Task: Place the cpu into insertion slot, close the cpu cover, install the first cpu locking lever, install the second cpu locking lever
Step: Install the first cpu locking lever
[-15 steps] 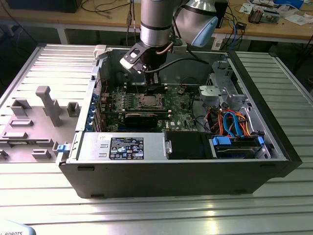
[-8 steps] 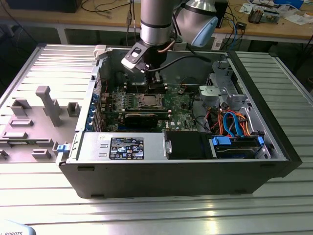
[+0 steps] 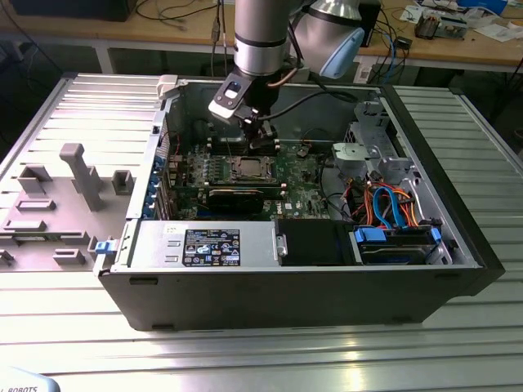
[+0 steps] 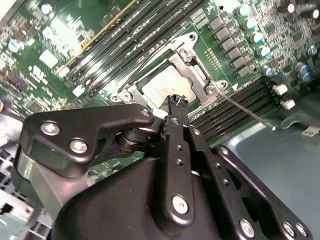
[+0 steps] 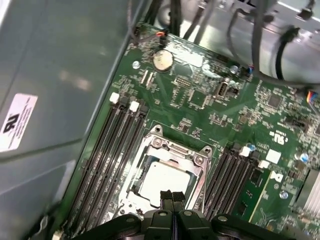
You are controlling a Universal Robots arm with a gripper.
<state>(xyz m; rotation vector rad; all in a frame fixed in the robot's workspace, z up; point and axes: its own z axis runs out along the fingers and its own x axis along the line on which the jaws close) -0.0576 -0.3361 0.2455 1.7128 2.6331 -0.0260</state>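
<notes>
The hand (image 5: pixel 172 199) has its two fingers pressed together with nothing between them, and its tips hang just over one edge of the cpu (image 5: pixel 162 181). The cpu lies flat in the insertion slot (image 3: pixel 234 168), silver top up; it is square, so it has no long axis, and its sides run parallel to the memory slots (image 5: pixel 112 160). The cpu cover (image 5: pixel 180 150) lies down flat around it, the chip showing through its window.

Long black memory slots flank the socket on two opposite sides. In the second wrist view a thin lever rod (image 4: pixel 248 112) sticks out from one corner of the socket and crosses the memory slots there; I cannot tell whether either lever is latched. Farther out on the green circuit board (image 5: pixel 200 90) sit a coin cell (image 5: pixel 162 60) and many small chips.

The hand's own black body hides the nearest edge of the socket in both wrist views, and in the exterior view the arm covers the board behind it.

The board lies in an open case (image 3: pixel 286 294) in the middle of the slatted metal counter (image 3: pixel 245 359), the socket toward the case's far wall. A long black card (image 3: pixel 237 198) lies just in front of the socket, orange and blue cables (image 3: pixel 388 204) fill the case's corner on the exterior view's right, and a grey tray (image 3: pixel 49 220) rests by the counter's edge on that view's left
</notes>
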